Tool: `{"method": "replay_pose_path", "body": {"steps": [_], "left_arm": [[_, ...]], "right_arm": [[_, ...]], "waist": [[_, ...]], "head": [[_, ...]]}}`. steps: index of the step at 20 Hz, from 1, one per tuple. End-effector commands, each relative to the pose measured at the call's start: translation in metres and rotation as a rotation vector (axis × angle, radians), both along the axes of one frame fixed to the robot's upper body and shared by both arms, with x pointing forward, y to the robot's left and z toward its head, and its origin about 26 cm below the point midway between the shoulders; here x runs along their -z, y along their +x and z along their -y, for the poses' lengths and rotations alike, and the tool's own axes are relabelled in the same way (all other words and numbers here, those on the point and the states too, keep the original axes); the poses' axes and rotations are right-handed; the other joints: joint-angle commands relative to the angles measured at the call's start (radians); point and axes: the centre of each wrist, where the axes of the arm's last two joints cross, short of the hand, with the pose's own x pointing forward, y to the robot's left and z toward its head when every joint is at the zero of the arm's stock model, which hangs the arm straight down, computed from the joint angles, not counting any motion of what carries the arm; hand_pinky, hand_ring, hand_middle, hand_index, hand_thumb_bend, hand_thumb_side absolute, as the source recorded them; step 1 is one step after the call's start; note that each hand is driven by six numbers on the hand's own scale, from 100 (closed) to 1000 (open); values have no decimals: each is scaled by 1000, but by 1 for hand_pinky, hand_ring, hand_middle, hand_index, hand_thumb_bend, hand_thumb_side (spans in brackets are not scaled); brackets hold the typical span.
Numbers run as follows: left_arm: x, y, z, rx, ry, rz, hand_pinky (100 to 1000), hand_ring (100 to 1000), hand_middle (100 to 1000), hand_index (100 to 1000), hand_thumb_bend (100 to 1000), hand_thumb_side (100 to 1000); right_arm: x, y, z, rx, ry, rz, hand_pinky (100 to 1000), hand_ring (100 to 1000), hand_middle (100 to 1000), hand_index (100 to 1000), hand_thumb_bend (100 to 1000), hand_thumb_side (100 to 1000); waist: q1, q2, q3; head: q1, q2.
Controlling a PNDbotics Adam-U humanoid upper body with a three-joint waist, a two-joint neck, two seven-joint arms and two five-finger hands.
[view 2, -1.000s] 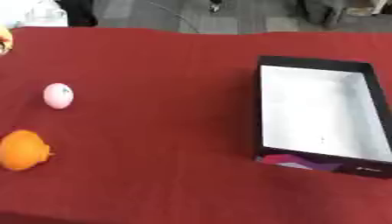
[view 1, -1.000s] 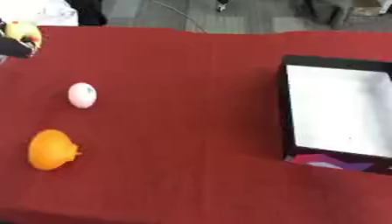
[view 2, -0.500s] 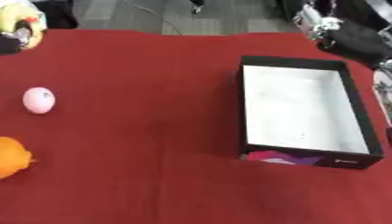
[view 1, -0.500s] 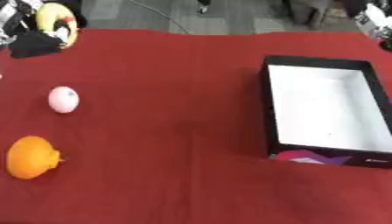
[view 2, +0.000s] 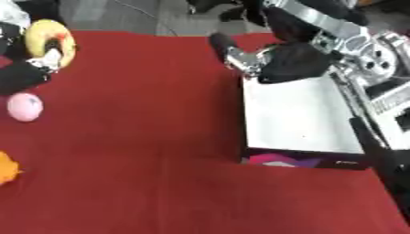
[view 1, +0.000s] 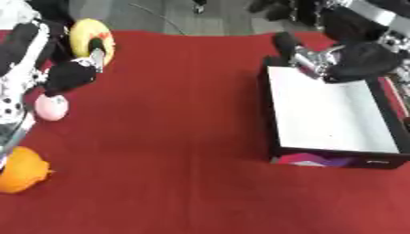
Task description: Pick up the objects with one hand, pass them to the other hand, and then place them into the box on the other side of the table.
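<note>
My left hand (view 1: 70,75) is at the upper left, above the red table, shut on a round yellow fruit with red marks. Just below it a pink ball (view 1: 51,108) lies on the cloth. An orange fruit (view 1: 22,172) sits near the left edge. The black box (view 1: 269,119) with a white inside stands on the right side. My right hand (view 2: 260,61) hangs over the box's far left corner, open, fingers stretched toward the left and holding nothing.
The red cloth (view 1: 168,151) covers the whole table. My right arm's silver joints (view 2: 376,55) stand over the box's far right side. Grey floor (view 1: 184,13) with a cable shows beyond the far edge.
The camera has shifted. My left hand with the yellow fruit has come in further from the upper left. My right hand has come in from the upper right to the box's far corner.
</note>
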Motion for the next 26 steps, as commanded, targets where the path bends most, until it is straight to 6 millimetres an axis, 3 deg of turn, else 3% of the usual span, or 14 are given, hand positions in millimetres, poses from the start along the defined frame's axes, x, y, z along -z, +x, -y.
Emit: {"method": "replay_pose_path", "body": {"steps": [1,7,12,26], "left_arm": [[-1,-6,8,35,33,86,605,437,404,468,100,499],[12,-12,19,113,88,164,602,438,404,467,100,501],[23,-15,28,172,128,208,604,439,404,467,100,485],[24,-25,43,289,160,340,621,442,404,467,100,465]], "right_arm": [[-8,-7,-14,-43,-38,29,918,1000,802,962,100,380],[-12,-10,-31,-55,-66,30,914,1000,789,971,100,293],[-13,-7,-44,-60,-129,37,913,1000,792,964,100,280],[-8,16,-69,-33,-257,47,908,1000,798,956,100,223]], "waist": [[0,-29,-2],[-3,-30,-2],[-7,-31,-4],[-12,-33,3]], "head": [[-6,-2],[-9,0],[-12,4],[-36,9]]}}
